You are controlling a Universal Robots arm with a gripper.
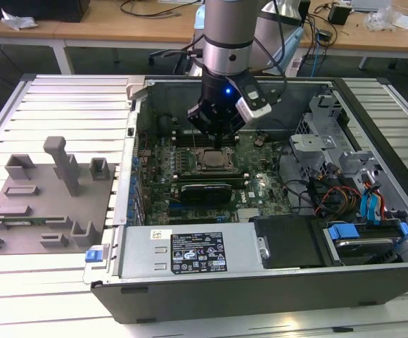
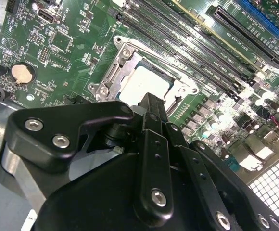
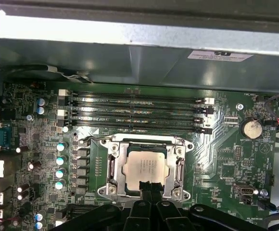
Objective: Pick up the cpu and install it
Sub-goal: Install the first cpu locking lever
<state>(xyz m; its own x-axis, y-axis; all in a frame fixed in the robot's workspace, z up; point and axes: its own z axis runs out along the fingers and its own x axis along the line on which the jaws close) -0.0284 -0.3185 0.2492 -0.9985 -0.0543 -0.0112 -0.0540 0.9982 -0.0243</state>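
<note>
Cpu (image 3: 144,166) seated in socket (image 3: 113,163), pincer (image 3: 149,185) shut over it
In the first wrist view the cpu is seen flat in the socket, mid-motherboard (image 3: 216,154); the pincer's fingers are pressed together, nothing gripped, tips at the cpu's edge.

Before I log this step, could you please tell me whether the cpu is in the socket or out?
In: the cpu lies flat within the socket frame, as seen in the first wrist view.
</note>
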